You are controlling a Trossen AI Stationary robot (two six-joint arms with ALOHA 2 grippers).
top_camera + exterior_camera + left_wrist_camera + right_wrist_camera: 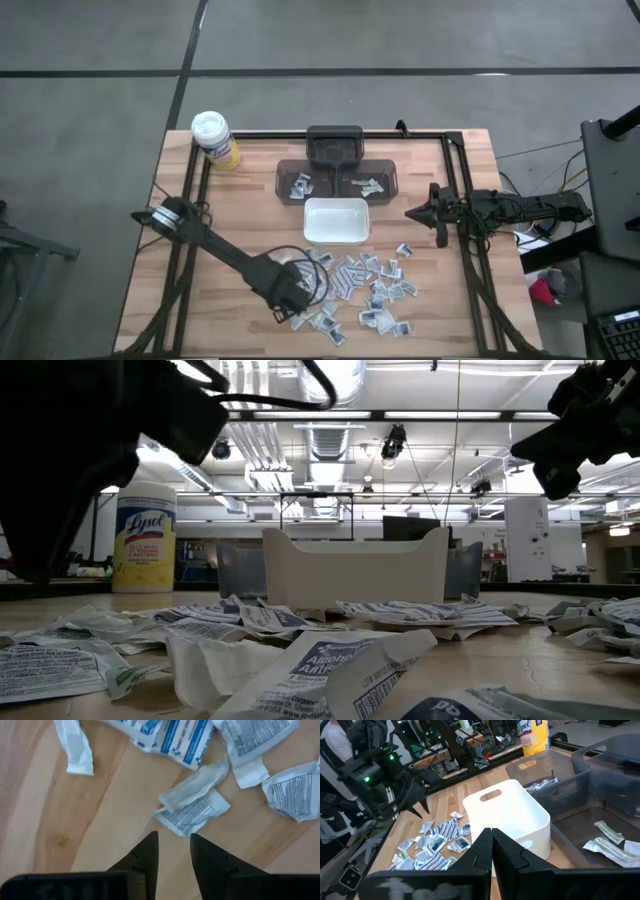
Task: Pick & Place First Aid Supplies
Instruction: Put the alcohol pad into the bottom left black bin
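Note:
The first aid supplies (365,285) are many small flat white and bluish packets, strewn loose on the wooden table near its front edge. My left gripper (292,295) points down over the left end of that heap. In the left wrist view it (174,845) is open by a narrow gap with nothing between the fingers, and a crumpled packet (192,812) lies flat just beyond the tips. The white tray (336,222) stands behind the heap. My right gripper (410,213) waits shut at the table's right, its fingers (491,837) closed together and pointing level toward the tray.
Dark grey bins (290,180) stand behind the white tray, with a few packets (368,185) in them. A yellow canister with a white lid (215,140) stands at the far left corner. Bare wood lies left of the heap (75,830).

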